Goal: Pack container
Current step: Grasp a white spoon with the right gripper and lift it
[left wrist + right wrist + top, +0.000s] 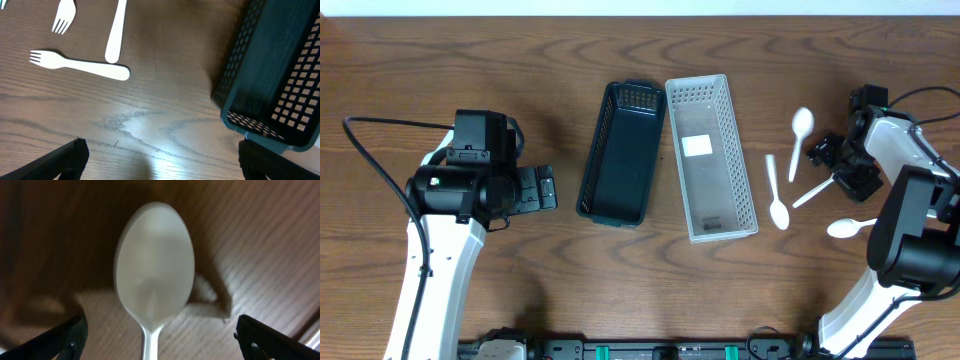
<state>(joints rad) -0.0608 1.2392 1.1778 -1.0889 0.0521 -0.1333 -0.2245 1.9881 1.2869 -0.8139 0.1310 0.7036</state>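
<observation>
A dark basket (620,155) and a white basket (711,158) stand side by side in mid-table. Both look empty apart from a white label in the white one. White plastic spoons (800,128) (779,212) (844,228) lie to their right. My right gripper (836,172) is open low over a spoon whose handle (810,195) sticks out from under it. In the right wrist view that spoon (155,275) lies between the open fingers (160,340). My left gripper (546,188) is open and empty left of the dark basket (280,75).
The left wrist view shows two white forks (80,66) (63,15) and a white handle (116,35) on the wood; the left arm hides them from overhead. A white spoon lies beside the white basket.
</observation>
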